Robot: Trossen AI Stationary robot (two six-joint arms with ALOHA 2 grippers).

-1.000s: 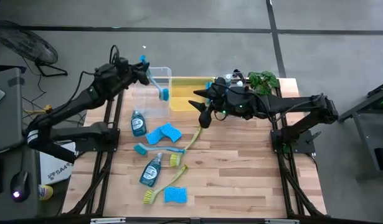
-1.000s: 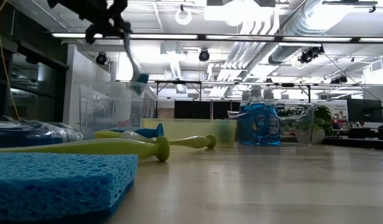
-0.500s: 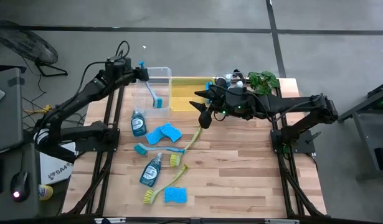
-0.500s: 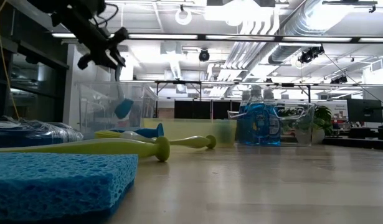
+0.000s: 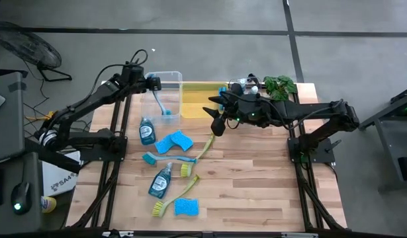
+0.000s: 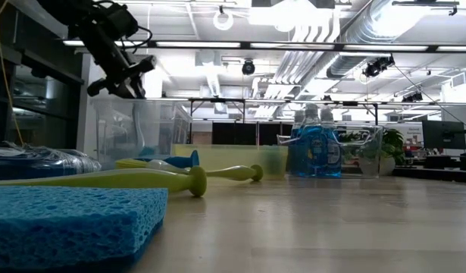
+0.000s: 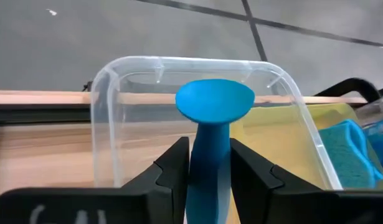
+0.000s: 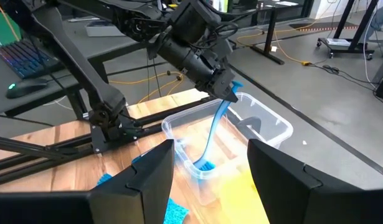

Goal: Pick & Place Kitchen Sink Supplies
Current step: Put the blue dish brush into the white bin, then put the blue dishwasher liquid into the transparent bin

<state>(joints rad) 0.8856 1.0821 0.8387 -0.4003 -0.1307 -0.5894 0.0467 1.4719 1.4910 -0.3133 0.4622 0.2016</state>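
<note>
The high view shows the left gripper [image 5: 152, 84] above the clear bin [image 5: 176, 78], and the right wrist view shows the blue dish brush [image 8: 215, 134] hanging with its head inside that bin. Left fingers [image 7: 175, 169] pinch the handle narrowly. Right gripper [image 5: 215, 119] hangs open, empty, beside the yellow bin [image 5: 204, 85].

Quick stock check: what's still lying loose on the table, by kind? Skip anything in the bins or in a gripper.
Soap bottles: 2
Sponges: 3
Yellow-green dish brushes: 2
Blue dish brush: 1
Total: 8
Not counted: the second blue brush, held by the left gripper over the clear bin.
</note>
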